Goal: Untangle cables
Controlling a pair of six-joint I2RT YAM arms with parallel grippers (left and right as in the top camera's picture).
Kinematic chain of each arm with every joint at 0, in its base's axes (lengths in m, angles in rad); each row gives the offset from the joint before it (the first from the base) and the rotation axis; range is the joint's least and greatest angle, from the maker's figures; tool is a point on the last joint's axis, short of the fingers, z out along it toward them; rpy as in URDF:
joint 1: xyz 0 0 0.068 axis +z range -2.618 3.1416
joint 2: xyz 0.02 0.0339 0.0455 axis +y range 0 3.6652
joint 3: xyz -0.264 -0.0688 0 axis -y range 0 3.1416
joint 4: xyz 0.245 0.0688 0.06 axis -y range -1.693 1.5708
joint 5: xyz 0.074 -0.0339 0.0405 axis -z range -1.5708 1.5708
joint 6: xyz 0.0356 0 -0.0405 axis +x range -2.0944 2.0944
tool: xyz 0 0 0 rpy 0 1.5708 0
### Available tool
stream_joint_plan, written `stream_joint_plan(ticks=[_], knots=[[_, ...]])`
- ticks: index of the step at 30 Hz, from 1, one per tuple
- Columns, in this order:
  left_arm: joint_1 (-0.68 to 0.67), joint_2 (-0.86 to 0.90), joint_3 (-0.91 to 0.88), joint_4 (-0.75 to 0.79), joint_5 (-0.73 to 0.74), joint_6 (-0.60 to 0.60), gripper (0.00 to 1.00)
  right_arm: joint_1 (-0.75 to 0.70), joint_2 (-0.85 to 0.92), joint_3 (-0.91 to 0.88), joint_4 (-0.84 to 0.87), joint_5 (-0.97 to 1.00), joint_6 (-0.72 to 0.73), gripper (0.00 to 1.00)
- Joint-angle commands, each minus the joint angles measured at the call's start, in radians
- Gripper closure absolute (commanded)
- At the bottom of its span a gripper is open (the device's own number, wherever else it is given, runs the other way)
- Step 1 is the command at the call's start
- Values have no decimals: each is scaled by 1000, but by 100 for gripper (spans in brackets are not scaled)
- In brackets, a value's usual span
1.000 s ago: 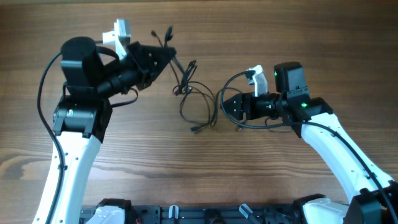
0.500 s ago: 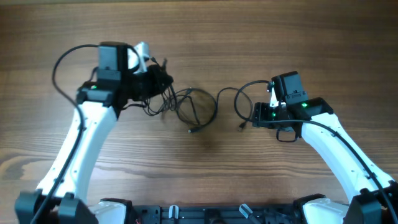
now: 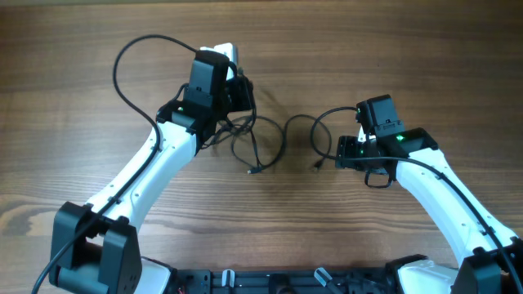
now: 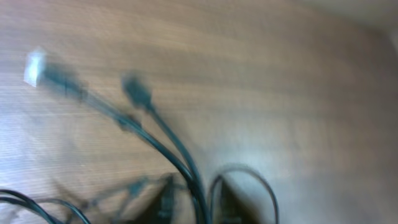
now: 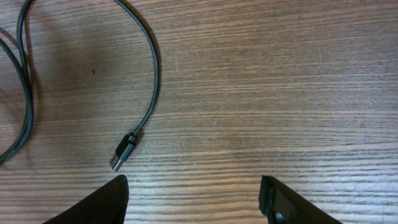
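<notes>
A: Cables (image 3: 255, 151), status at this timestep?

B: Table (image 3: 409, 49): wood, nothing on it but the cords. Left arm (image 3: 147, 163): has swung rightward in the last half second, so its wrist now sits over the upper left edge of the knot. Right arm (image 3: 433, 188): now still, parked to the right.

A: Grippers?

B: Left gripper (image 4: 198, 202): wrist view is motion-blurred. The fingers (image 4: 165, 198) stand narrow with two cords running down between them, and are opening to let the cords go. Right gripper (image 5: 194, 190): fingers (image 5: 112, 199) spread wide, holding nothing, low over the wood.

A: Position of the cables?

B: Main tangle is mid-table under and just right of the left wrist, one loop trailing down to a plug (image 3: 256, 171). One free cord (image 5: 154, 68) arcs off toward the right gripper, and its connector (image 5: 124, 149) lies flat just ahead of the open fingers. Two more plug ends (image 4: 138, 92) jut out beyond the left fingers.

A: Interpretation?

B: The left-hand strands have been carried back toward the pile. Partial separation only; the central loops are not yet untangled.
</notes>
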Motion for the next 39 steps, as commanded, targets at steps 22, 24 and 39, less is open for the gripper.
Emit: stream_joint_plan(ticks=[22,24,39], knots=[[181,-2,7,-371,-135,13,9,0,7,-2,-1,-6,8,30],[192,-2,7,-382,-135,14,11,0,7,-2,-1,-14,6,30],[216,11,6,-424,-131,13,51,0,7,-2,-1,-18,6,30]])
